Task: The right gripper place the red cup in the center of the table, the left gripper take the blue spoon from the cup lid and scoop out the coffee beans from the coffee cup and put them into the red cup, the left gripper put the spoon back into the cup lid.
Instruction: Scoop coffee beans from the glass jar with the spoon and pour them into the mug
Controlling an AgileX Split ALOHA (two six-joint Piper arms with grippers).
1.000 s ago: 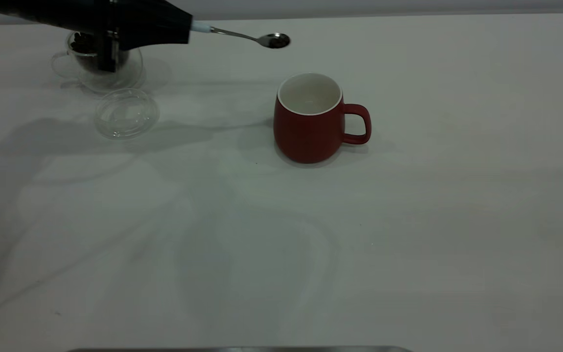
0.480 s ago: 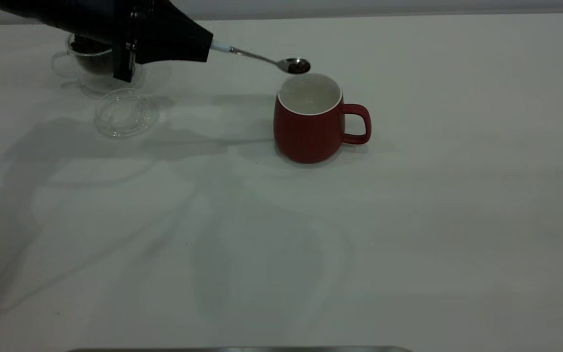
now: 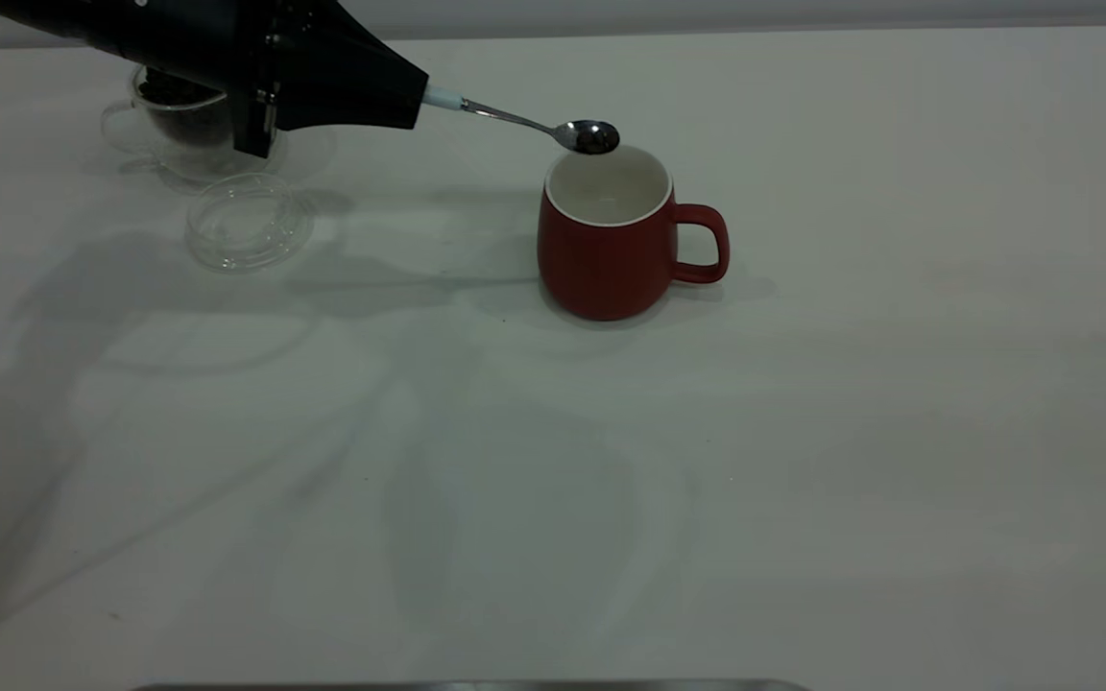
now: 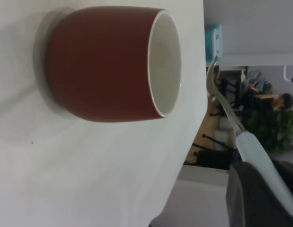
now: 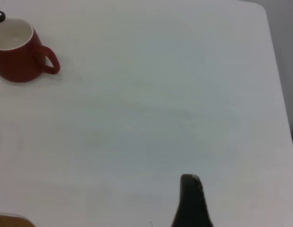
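Spoon clamped by its pale-blue handle in left gripper, jaws shut tight on it, arm reaching in over coffee cup w/ coffee beans. Spoon bowl w/ dark load hangs just above far rim of red cup, mid table. Cup lid near glass cup. Right gripper well apart from mug; can't tell its jaws.

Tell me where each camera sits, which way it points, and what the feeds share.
Exterior: raised, facing across the table; shows the left gripper holding the blue spoon above the red cup, with the coffee cup and cup lid nearby.
Left wrist: on the left arm, looking along the spoon at the red cup; gripper tip in view.
Right wrist: parked back, looking across the table; one fingertip visible.
Shared: the red cup.
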